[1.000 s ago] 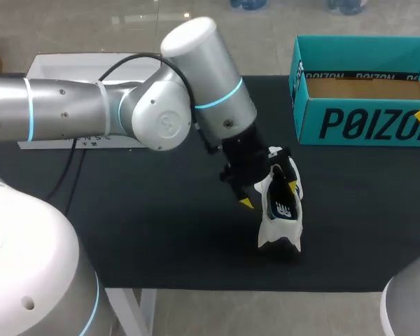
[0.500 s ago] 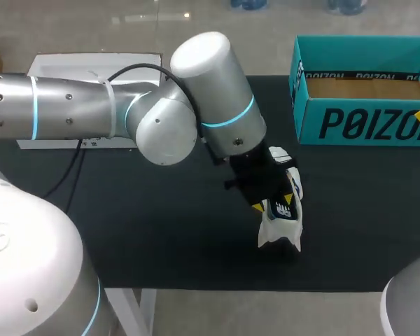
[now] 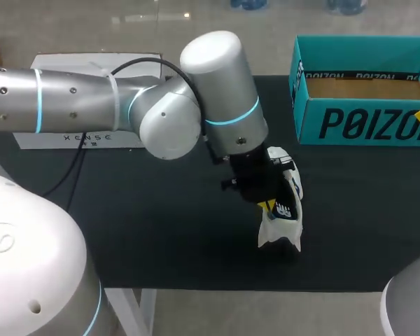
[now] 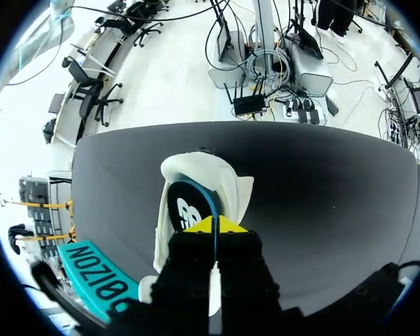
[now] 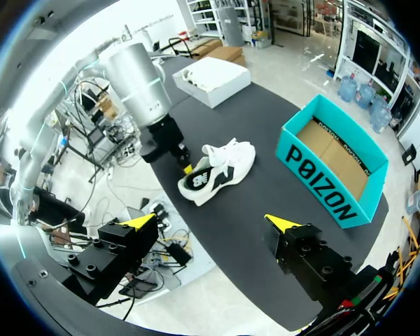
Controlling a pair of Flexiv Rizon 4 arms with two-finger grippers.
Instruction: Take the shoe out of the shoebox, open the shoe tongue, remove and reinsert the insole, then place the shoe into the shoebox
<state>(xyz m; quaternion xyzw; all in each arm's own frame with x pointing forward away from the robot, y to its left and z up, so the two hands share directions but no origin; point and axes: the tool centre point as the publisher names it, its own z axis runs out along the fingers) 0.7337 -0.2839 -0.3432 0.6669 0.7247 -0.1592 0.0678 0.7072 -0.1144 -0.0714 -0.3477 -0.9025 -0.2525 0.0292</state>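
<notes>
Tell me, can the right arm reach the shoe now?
Probably yes: the right gripper is open, nothing stands between it and the shoe, and the left gripper is at its far side.

Table (image 3: 161, 231) covered by matt black sheet. Shoebox (image 3: 364, 126), upper right, made of teal card, brown inside. Left arm (image 3: 217, 77) clad in smooth satin silver shell. Shoe (image 3: 280, 234) upper matt white.

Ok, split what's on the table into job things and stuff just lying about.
Job: shoe, insole, shoebox, left gripper pinching the insole.
Lying about: white box.
</notes>
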